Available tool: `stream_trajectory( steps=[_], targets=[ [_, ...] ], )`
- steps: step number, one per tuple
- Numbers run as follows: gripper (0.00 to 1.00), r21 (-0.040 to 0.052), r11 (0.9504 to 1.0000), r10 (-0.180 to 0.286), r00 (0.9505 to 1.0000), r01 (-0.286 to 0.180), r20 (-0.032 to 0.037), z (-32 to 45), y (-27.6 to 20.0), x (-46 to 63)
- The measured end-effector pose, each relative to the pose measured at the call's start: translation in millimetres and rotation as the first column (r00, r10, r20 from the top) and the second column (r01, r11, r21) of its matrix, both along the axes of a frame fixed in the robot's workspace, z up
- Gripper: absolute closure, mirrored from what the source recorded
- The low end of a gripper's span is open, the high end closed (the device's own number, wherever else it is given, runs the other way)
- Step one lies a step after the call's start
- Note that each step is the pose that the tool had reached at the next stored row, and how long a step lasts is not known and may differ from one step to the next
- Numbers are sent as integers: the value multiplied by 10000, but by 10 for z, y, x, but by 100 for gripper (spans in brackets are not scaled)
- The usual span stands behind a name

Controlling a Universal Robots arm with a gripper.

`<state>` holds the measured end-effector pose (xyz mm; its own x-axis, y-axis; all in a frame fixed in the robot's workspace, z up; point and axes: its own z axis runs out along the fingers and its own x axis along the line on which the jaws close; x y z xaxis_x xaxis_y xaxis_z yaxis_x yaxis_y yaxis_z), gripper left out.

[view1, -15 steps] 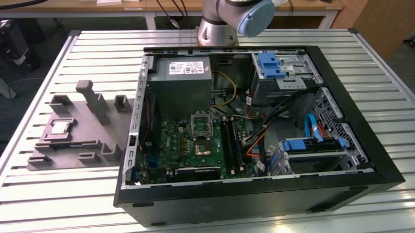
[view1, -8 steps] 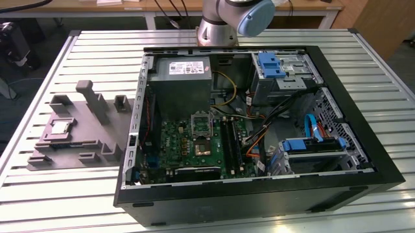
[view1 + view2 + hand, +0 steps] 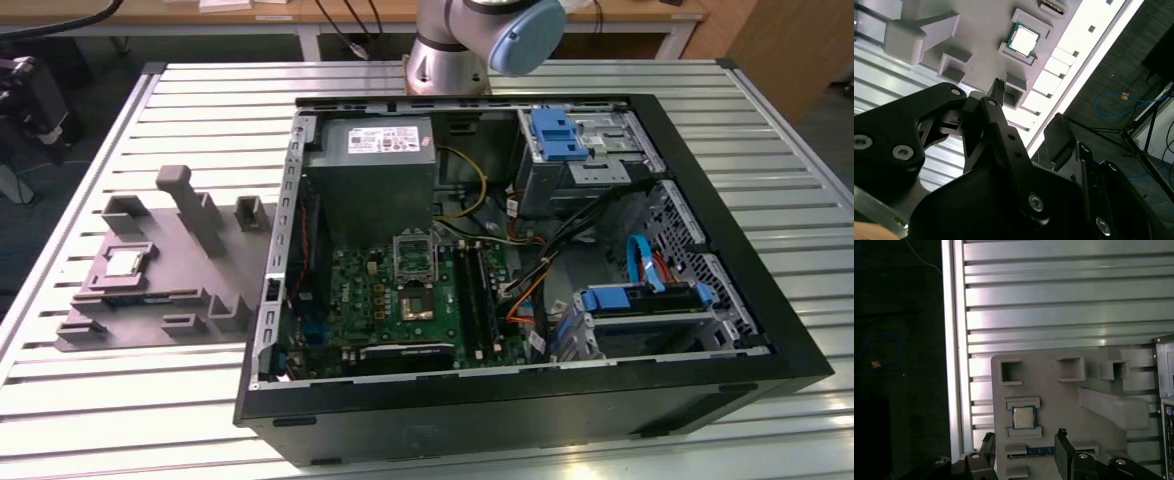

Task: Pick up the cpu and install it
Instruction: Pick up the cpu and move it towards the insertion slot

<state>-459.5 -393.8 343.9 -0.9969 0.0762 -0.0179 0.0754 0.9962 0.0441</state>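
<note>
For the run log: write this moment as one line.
tool: open, empty, over cpu, not touching | cpu: in grey tray recess | pick: not done

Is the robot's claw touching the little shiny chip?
Apart. In the first wrist view the cpu lies in its grey holder, with bare holder showing between it and the open gripper.

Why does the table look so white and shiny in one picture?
In the second wrist view, glare bleaches the table white along its edge near the cpu; in the first wrist view its slats gleam in streaks and the floor is almost black; the exterior view is unevenly lit.
</note>
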Motion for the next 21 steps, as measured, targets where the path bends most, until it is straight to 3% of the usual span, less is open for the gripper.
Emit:
stream_trajectory(
  steps=[2,14,21],
  targets=[
    [41,0,9999,166,9999,-166,-9,-84,1,3],
    [41,0,9997,250,9997,-250,-23,-149,-1,62],
    [41,1,9993,369,9993,-369,-42,-271,-30,78]
  ],
)
